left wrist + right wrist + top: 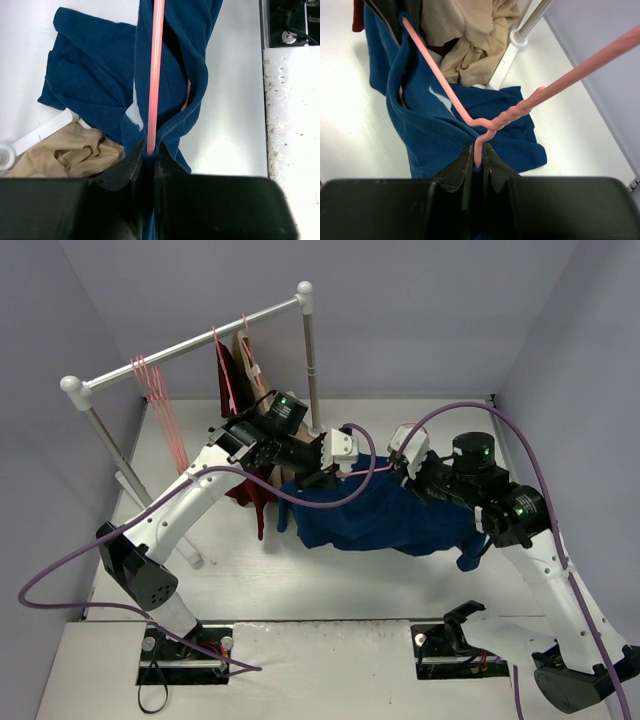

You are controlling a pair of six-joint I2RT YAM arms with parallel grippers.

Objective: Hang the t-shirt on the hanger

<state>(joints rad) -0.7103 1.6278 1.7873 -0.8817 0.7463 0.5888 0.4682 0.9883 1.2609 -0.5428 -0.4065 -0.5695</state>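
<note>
Dressing step in hand: left gripper (151, 152) pinches one arm of the thin pink wire hanger (440, 80) inside the dark navy cloth t-shirt (370, 520), right gripper (479, 156) pinches the other arm beside the twisted neck, shirt slung between them over the table (230, 580); next likely needs cloth drawn over the bare shoulder.

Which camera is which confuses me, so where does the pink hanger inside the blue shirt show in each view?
Top external: hanger at centre, between the two arms' tips.
Left wrist: hanger runs vertically up the middle.
Right wrist: hanger crosses the centre, hook toward upper right.
Shared landmark: navy t-shirt draped on it.
</note>
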